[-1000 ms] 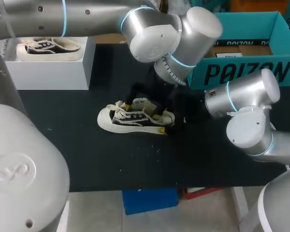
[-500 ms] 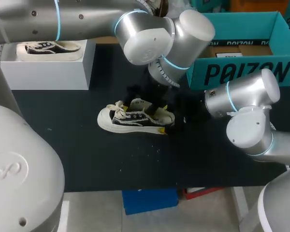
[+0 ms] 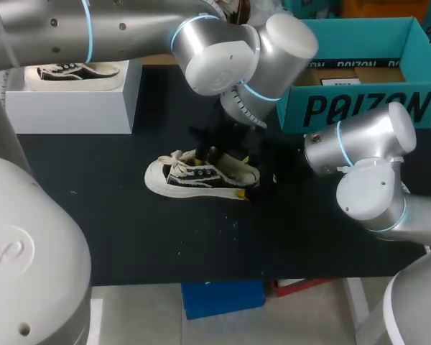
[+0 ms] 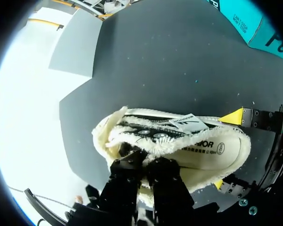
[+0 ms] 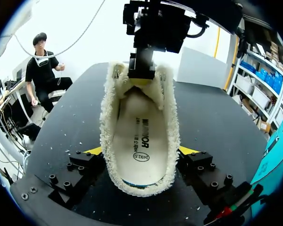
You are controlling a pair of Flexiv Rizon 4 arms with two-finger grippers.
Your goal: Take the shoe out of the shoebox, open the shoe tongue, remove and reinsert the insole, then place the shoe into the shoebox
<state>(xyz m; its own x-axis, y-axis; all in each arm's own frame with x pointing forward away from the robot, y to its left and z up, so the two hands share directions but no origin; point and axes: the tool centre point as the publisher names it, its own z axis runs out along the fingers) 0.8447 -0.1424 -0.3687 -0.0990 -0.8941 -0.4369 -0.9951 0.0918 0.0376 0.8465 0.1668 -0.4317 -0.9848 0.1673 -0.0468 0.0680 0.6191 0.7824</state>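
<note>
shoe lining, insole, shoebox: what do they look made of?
The shoe has a lining of fuzzy cream pile, probably fleece or faux shearling; loose fibres stand out all along the collar. The insole is smooth, matte, cream and printed, likely fabric-faced foam, though its core is hidden. The shoebox is plain white, with straight folded walls, so it looks like cardboard.

The left arm's silver wrist [image 3: 223, 50] shifts a little toward the view's left. A second ago the left tool [image 3: 212, 154] stood spread over the black-and-cream canvas sneaker [image 3: 194, 181], one yellow tip on each side of the lacing. Now its fingers are drawn together and lower, pinching the cream fleecy tongue [image 5: 142, 94] at the front of the opening and hiding most of it from above.
</note>
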